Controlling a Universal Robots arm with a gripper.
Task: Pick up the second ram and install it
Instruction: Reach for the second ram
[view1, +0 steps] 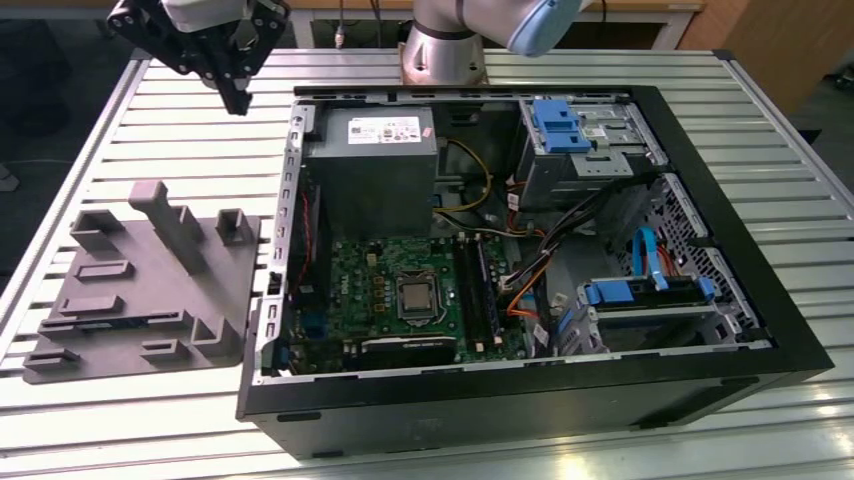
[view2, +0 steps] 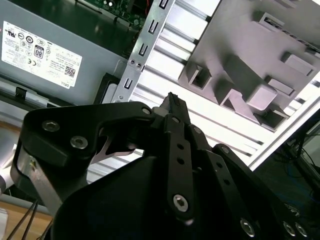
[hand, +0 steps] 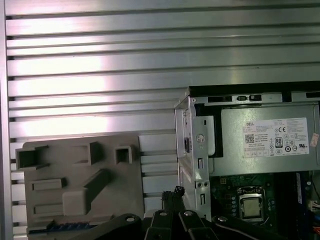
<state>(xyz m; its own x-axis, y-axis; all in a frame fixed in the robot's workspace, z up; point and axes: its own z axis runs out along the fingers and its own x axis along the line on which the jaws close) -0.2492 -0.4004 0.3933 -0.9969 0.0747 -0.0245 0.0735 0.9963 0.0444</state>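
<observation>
Silver arm (view1: 441, 48), pale-blue joint cap (view1: 541, 25); black claw (view1: 239, 98), silver screws (view2: 181, 201).

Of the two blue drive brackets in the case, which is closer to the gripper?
The upper blue bracket beside the power supply; the lower blue bracket sits toward the exterior view's lower right, farther from the gripper.

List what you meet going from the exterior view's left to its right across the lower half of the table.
grey holder tray → processor socket → black slot rails → orange cables → blue drive latch
</observation>
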